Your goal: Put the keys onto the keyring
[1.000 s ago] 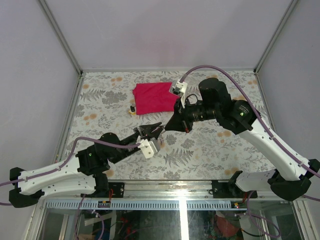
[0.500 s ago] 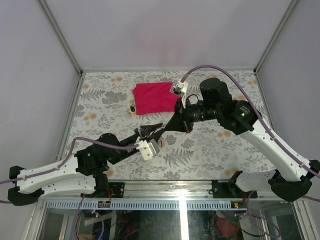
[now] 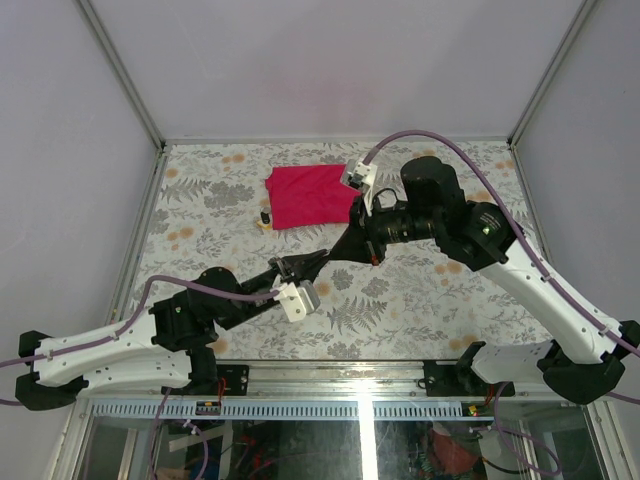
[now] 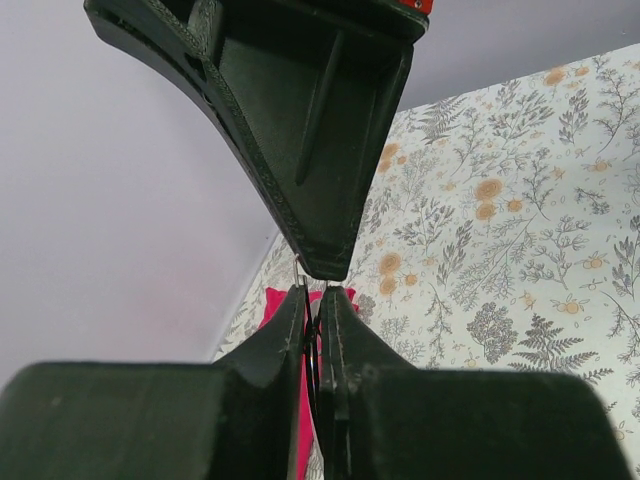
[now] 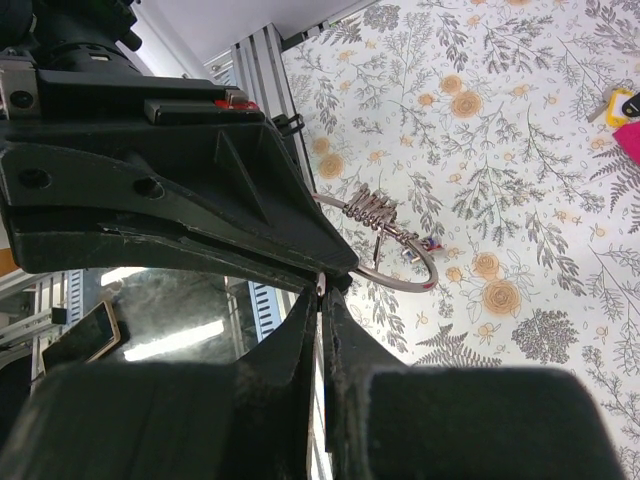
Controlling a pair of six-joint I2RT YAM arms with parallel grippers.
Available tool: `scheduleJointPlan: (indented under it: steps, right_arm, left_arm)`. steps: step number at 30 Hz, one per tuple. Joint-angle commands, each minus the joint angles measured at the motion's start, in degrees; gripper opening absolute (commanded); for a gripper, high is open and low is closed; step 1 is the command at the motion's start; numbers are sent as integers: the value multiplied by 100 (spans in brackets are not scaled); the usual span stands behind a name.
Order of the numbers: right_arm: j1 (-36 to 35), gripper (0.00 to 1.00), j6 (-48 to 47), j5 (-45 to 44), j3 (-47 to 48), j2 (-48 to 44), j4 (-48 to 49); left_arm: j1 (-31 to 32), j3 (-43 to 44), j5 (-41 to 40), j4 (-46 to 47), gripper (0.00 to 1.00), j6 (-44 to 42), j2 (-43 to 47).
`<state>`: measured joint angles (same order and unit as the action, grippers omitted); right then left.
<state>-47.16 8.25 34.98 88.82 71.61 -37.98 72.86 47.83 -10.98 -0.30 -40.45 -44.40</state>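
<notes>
Meeting tip to tip above the table (image 3: pixel 420 300), my left claw (image 3: pixel 303 264) and my right claw (image 3: pixel 330 256) are both pressed together. The keyring (image 5: pixel 398 250) juts out right where they touch. A thin silver sliver shows between my right fingers (image 5: pixel 300 340), but I cannot tell which claw actually pins the wire. A tight coil (image 5: pixel 372 208) and some tiny coloured bits sit on the ring. One tan-headed key (image 5: pixel 617 100) lies well apart on the table, just beside the red cloth (image 3: pixel 310 195). I judge I am mid-threading, steadying the ring between both claws. The next move calls for one firm pinch on the wire while the other claw prises the split and slides a key along, with very fine alignment.
</notes>
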Motion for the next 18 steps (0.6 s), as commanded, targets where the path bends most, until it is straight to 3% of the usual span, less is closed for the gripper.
scheduleJointPlan:
  steps: [1, 18]
  right_arm:
    - [24, 0, 112, 1, -91, -224, 264]
    - [22, 0, 14, 48, -384, -543, 559]
  left_arm:
    - [41, 83, -203, 482, 0, -115, 90]
    - [40, 235, -680, 154, 3, -264, -46]
